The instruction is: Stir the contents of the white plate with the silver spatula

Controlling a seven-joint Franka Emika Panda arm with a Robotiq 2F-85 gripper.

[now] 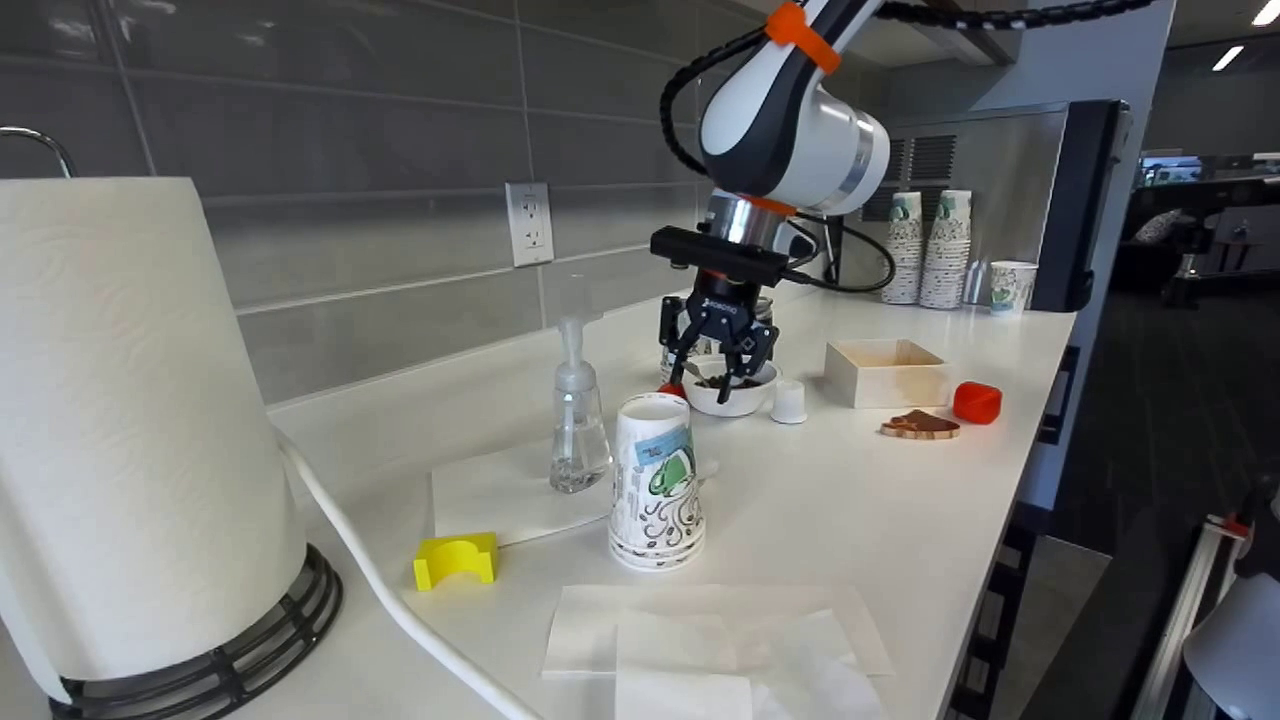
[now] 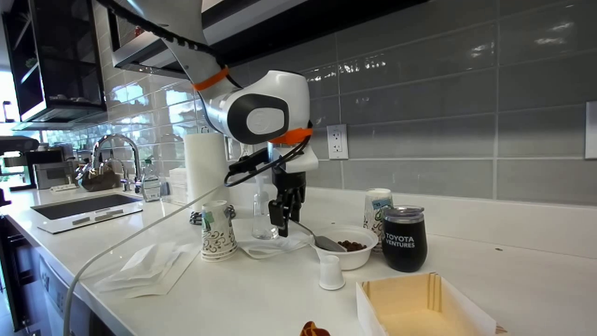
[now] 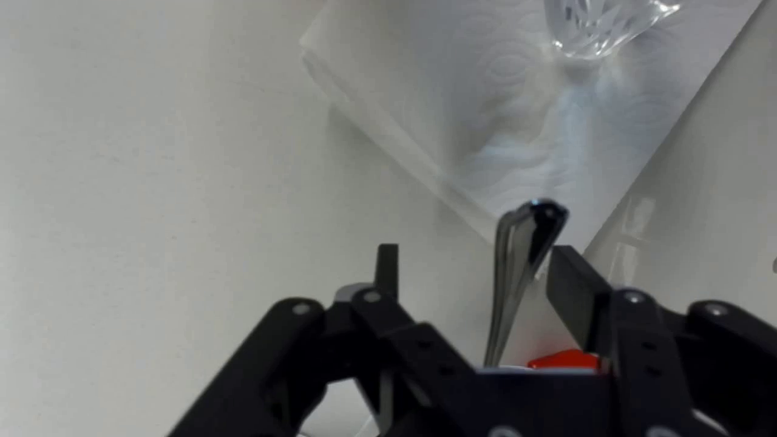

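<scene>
The white plate, a small white bowl with dark contents, sits on the counter in both exterior views (image 1: 735, 402) (image 2: 347, 261). The silver spatula (image 2: 330, 243) leans in it, its flat end among the dark brown pieces (image 2: 352, 246) and its handle up over the rim toward the gripper. My gripper (image 1: 700, 385) is above the bowl's edge; it also shows at the handle in an exterior view (image 2: 288, 225). In the wrist view the jaws (image 3: 473, 261) are apart, with the spatula handle (image 3: 516, 267) standing between them, nearer the right finger. Most of the bowl is hidden there.
Beside the bowl stand a black tumbler (image 2: 405, 242), a small white cup (image 2: 331, 273) and a red piece (image 3: 564, 359). A clear bottle (image 1: 578, 430) and printed cups (image 1: 655, 490) stand nearby. A wooden box (image 1: 885, 375), a red block (image 1: 977, 402) and toy food (image 1: 920, 425) lie farther along.
</scene>
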